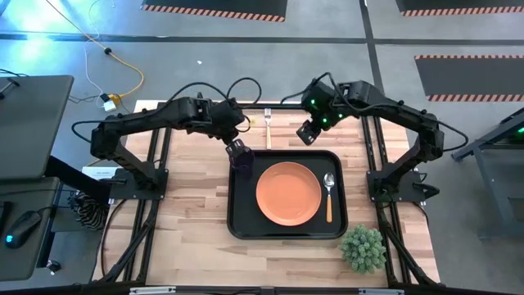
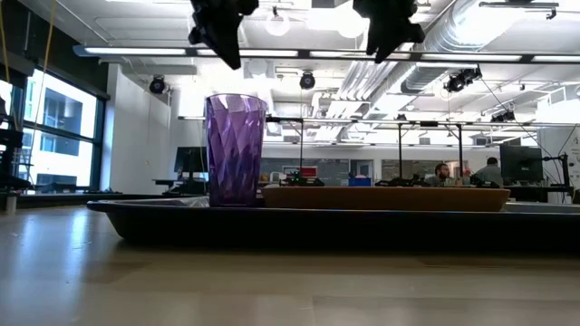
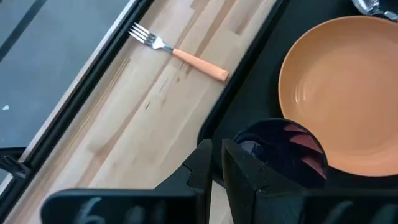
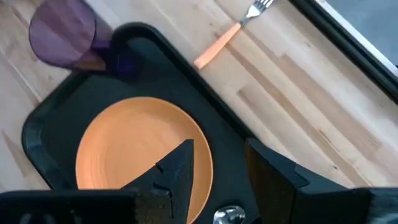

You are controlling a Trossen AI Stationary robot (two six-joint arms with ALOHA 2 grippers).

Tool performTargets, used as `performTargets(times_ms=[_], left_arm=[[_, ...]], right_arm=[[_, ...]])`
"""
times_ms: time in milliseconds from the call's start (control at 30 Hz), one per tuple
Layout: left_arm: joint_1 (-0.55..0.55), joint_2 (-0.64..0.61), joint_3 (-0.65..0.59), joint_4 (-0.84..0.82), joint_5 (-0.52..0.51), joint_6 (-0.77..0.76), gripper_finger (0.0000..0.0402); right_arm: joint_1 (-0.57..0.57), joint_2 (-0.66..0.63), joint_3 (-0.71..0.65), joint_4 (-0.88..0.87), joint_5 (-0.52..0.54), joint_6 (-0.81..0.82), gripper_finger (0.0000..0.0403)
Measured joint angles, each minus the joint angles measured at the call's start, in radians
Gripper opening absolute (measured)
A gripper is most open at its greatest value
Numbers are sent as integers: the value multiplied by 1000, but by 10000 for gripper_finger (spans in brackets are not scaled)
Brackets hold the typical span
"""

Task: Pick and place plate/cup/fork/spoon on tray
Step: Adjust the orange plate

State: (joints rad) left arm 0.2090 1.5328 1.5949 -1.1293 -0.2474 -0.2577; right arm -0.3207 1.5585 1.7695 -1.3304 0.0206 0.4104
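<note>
Of the tableware, only the slim silver-tined, orange-handled fork [image 1: 267,124] remains off the large black tray [image 1: 242,221]. Open and empty, the right gripper [image 1: 308,133] should descend on it; left gripper [image 1: 236,147] shut above the translucent purple cup [image 2: 235,150].

Light wood bench [image 1: 188,221], plank-striped. 3 items rest directly on it: black tray [image 1: 237,205] at centre; fork [image 1: 268,127] on bare wood just beyond the tray's far edge, tines pointing away from the tray; small green potted plant [image 1: 363,247] by the tray's near right corner.
</note>
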Motion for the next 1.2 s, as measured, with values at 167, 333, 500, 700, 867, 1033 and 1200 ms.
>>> performTargets(times_ms=[167,333,500,700,867,1033,1200], left_arm=[[-5,-47,0,-36,1,-10,23],[-10,-115,-44,-24,1,-21,23],[-13,-193,-170,28,2,-48,23],[-13,-262,-303,106,2,-53,23],[-13,-286,-359,154,10,-46,23],[-13,-298,-412,213,50,-20,23],[-13,-297,-457,239,58,-20,23]], right_arm=[[92,0,-8,-41,23,70,135],[190,0,-95,-68,23,159,135],[290,0,-197,-41,16,283,135],[397,0,-285,19,-40,413,135],[474,0,-319,37,-52,505,135],[545,-1,-380,91,-59,567,135],[614,-1,-473,179,-60,635,135]])
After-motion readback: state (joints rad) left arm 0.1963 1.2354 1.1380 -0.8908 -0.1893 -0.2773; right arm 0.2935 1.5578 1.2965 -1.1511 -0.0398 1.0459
